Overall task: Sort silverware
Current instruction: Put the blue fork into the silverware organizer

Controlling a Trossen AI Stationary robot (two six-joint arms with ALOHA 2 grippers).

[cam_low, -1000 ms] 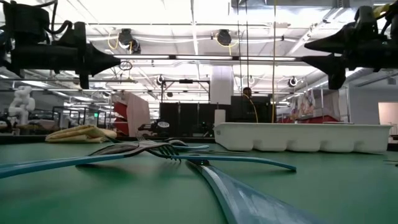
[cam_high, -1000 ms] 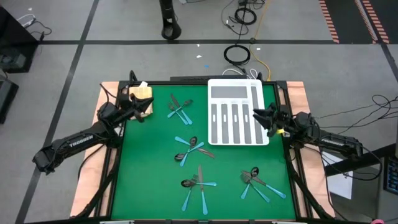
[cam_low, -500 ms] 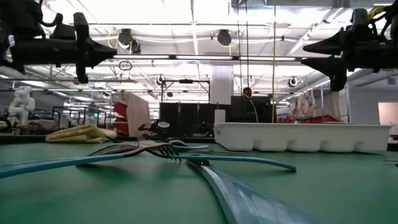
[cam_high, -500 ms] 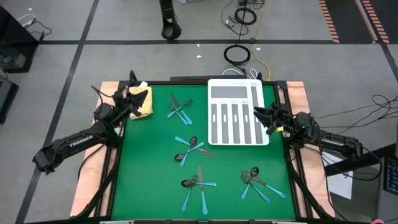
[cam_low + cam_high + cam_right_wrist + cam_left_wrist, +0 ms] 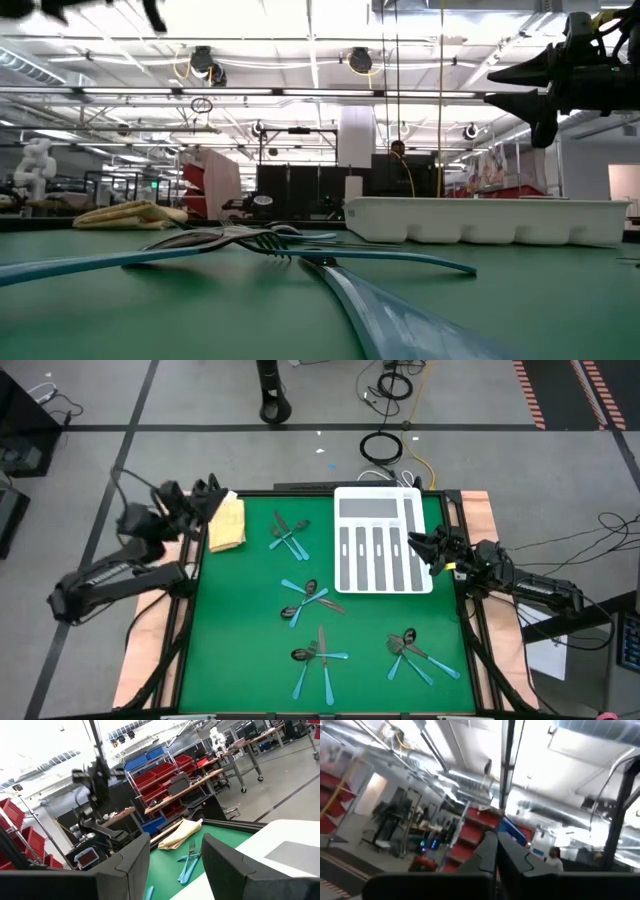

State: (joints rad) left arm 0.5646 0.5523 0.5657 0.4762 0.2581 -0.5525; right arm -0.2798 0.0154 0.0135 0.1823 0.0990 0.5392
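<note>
Beside the white tray (image 5: 385, 507), the right pincer (image 5: 411, 543) hovers spread; left pincer (image 5: 214, 491) pressed together above a yellow cloth (image 5: 226, 525).

I'm seeing a white compartmented tray (image 5: 382, 545) lying just beside the right pincer's tips, its slots showing bare. A yellow folded cloth (image 5: 227, 523) is resting right by the left pincer, at the green mat's (image 5: 250, 630) far corner. A black cable coil (image 5: 380, 448) is lying on the floor, well beyond both.
</note>
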